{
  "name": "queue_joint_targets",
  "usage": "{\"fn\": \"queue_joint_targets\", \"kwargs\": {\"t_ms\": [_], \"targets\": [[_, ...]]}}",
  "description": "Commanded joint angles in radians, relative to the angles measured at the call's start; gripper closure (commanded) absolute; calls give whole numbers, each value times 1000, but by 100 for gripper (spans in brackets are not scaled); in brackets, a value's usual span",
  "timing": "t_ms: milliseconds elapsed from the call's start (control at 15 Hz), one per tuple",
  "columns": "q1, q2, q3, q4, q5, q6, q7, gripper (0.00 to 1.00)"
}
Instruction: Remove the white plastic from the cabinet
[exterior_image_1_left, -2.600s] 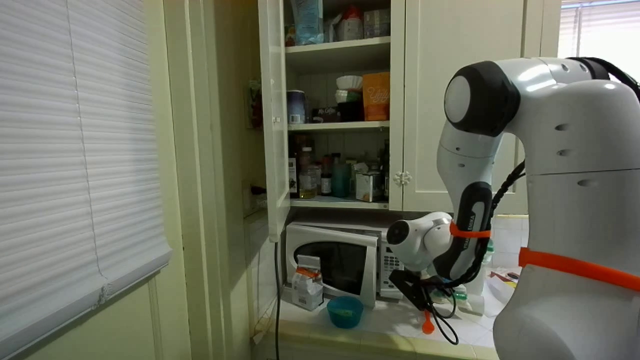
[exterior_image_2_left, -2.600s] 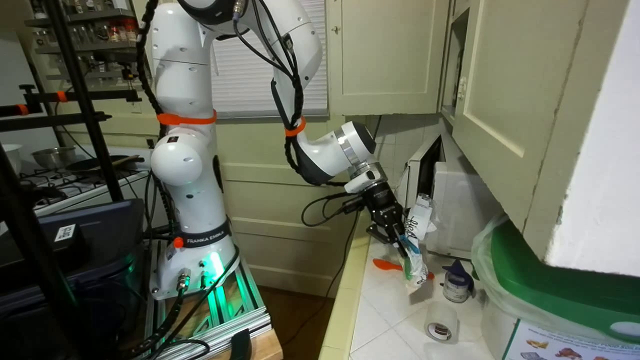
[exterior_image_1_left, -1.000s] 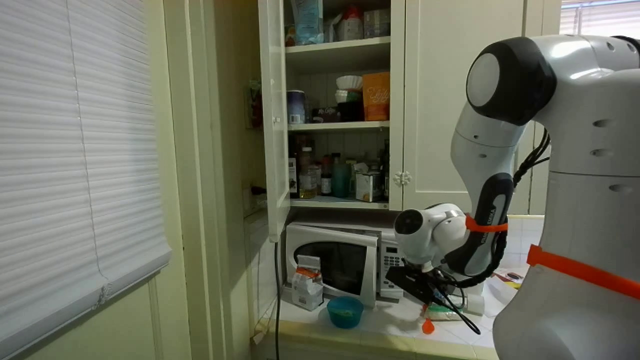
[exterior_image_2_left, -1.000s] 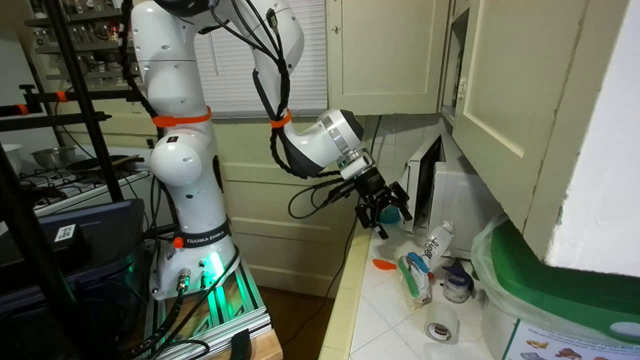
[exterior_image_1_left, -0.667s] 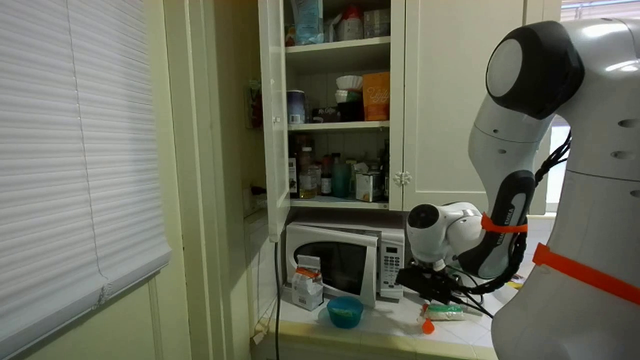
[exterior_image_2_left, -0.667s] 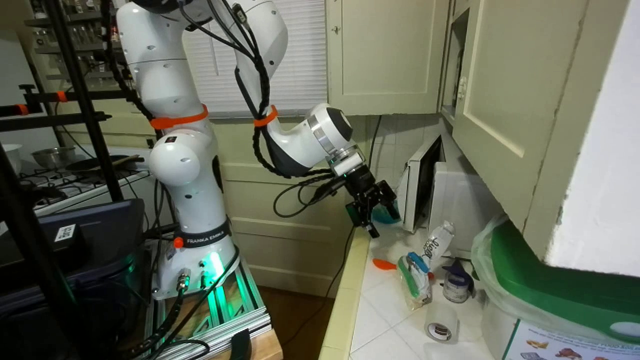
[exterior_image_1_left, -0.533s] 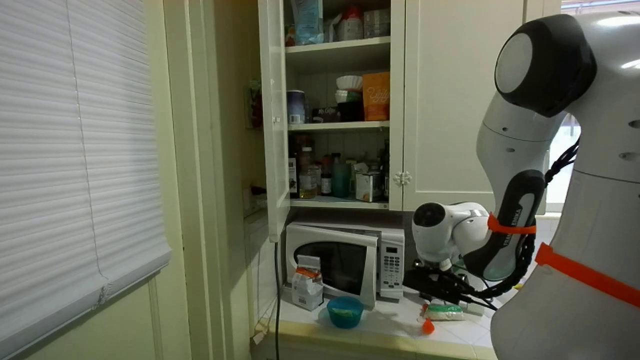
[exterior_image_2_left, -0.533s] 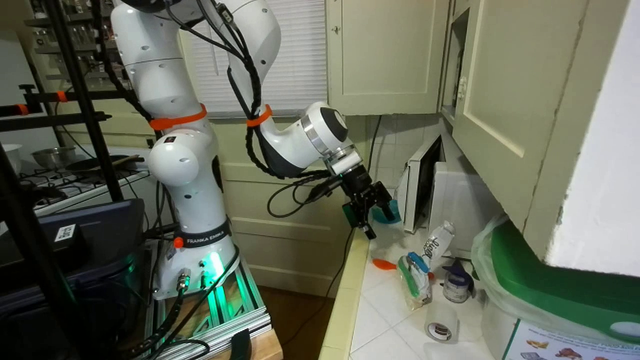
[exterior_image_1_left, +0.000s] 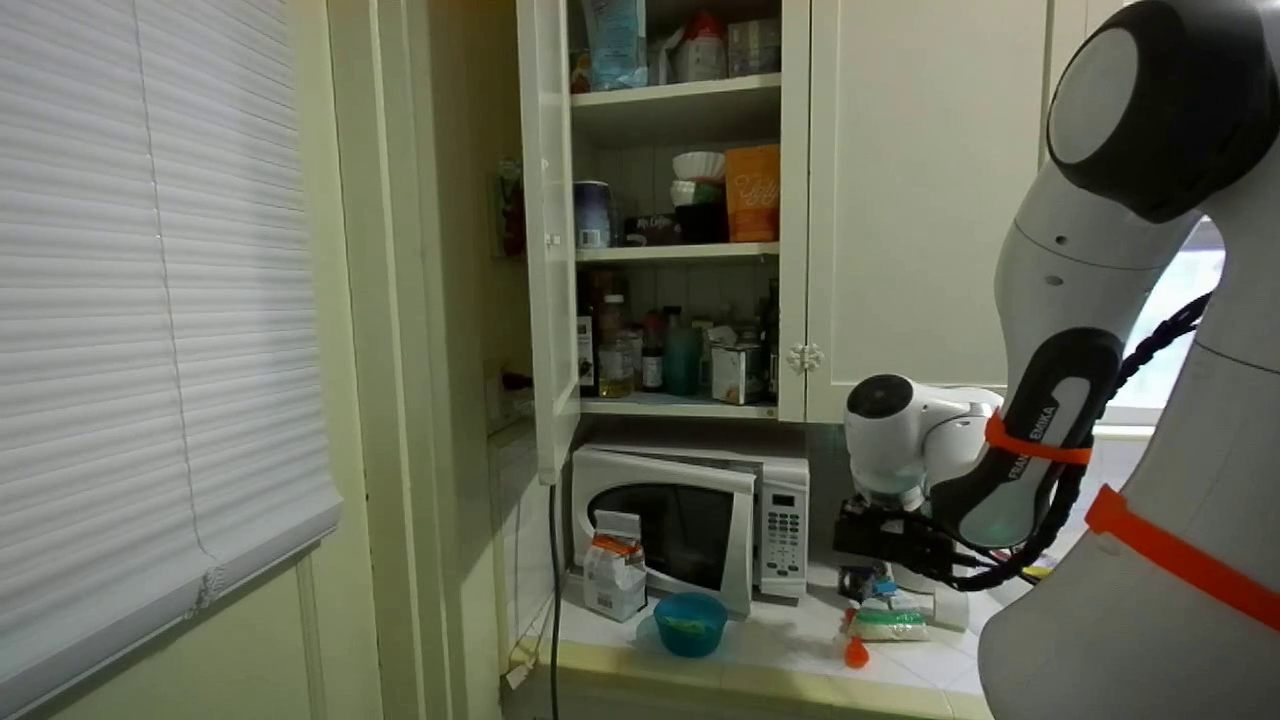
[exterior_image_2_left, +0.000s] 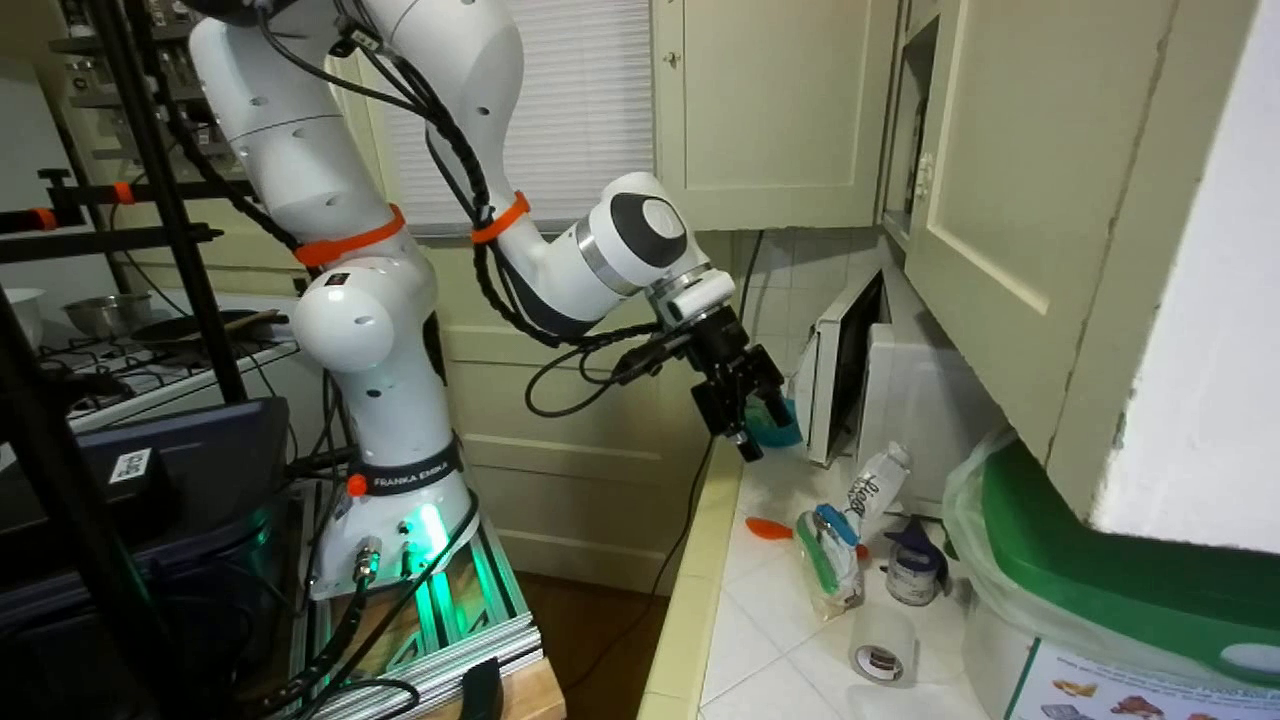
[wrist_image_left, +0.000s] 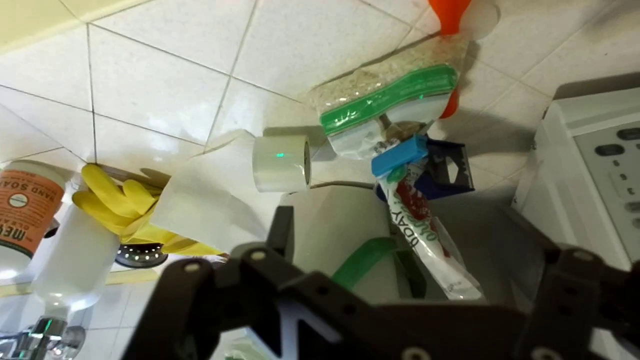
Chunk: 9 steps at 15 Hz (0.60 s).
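The white plastic, a bag with a green strip and a blue clip, lies on the tiled counter: its printed white end (exterior_image_2_left: 878, 482) and its green-striped end (exterior_image_1_left: 888, 626) show in the exterior views. My gripper (exterior_image_2_left: 764, 430) hangs above the counter near its front edge, off the bag and pointing down at a slant. In the wrist view the gripper (wrist_image_left: 405, 232) has its fingers wide apart and holds nothing; the bag (wrist_image_left: 422, 245) shows beyond them, further down. The cabinet (exterior_image_1_left: 680, 253) stands with its door open, its shelves crowded with bottles and packets.
A microwave (exterior_image_1_left: 785, 530) with its door ajar stands under the cabinet, before it a teal bowl (exterior_image_1_left: 690, 630) and a packet (exterior_image_1_left: 615, 580). Around the bag lie an orange utensil (exterior_image_2_left: 768, 529), a tape roll (exterior_image_2_left: 882, 645) and a jar (exterior_image_2_left: 912, 578). A green-lidded bin (exterior_image_2_left: 1100, 560) stands nearby.
Earlier my gripper was shut on the bag; it has let go, opened and drawn up and back from it. The bag now rests on the counter and has stayed still since.
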Motion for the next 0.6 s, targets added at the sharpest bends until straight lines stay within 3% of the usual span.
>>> {"fn": "queue_joint_targets", "kwargs": {"t_ms": [0,200,400,467,533], "targets": [[16,-47,-18,-1,156,14,-207,0],[25,-125,-2,-36,325,-26,-389,0],[105,-152,-44,-12,469,-77,-526,0],[55,-195,17,-43,539,-92,-586,0],[117,-212,-27,-33,557,-135,-603,0]]}}
